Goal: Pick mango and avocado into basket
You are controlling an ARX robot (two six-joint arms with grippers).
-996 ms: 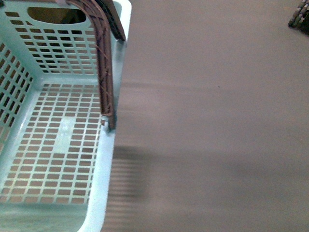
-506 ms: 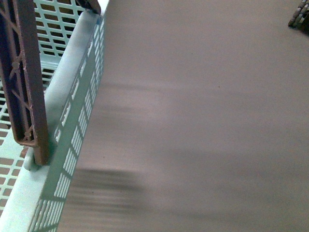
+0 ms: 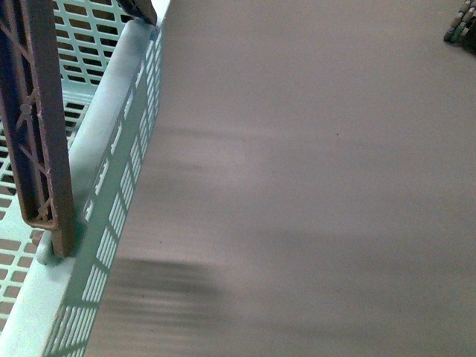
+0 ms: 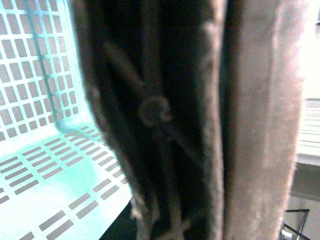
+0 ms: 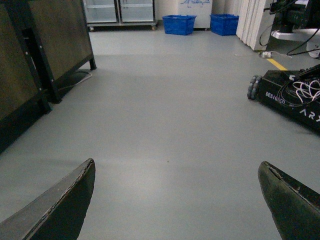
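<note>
The pale aqua basket [image 3: 111, 134] fills the left edge of the front view, lifted and tilted, so that its slotted side wall faces the floor. Its brown handle [image 3: 41, 126] stands up close to the camera. In the left wrist view the handle [image 4: 260, 115] fills most of the picture, with the basket's slotted inside [image 4: 40, 150] beside it, bare where it shows. My left gripper is shut on the handle; its fingers do not show apart from it. My right gripper [image 5: 176, 170] hangs open over bare floor, holding nothing. Mango and avocado are out of view.
Grey floor [image 3: 312, 193] spreads right of the basket. A black robot base on wheels [image 5: 292, 95] stands to one side, dark wooden panels [image 5: 30, 70] to the other. Two blue crates [image 5: 178, 24] sit far back by glass-door cabinets.
A second ago I looked down into the basket's floor. It has since risen and tilted, sliding left in the front view, and has barely moved over the last half second.
</note>
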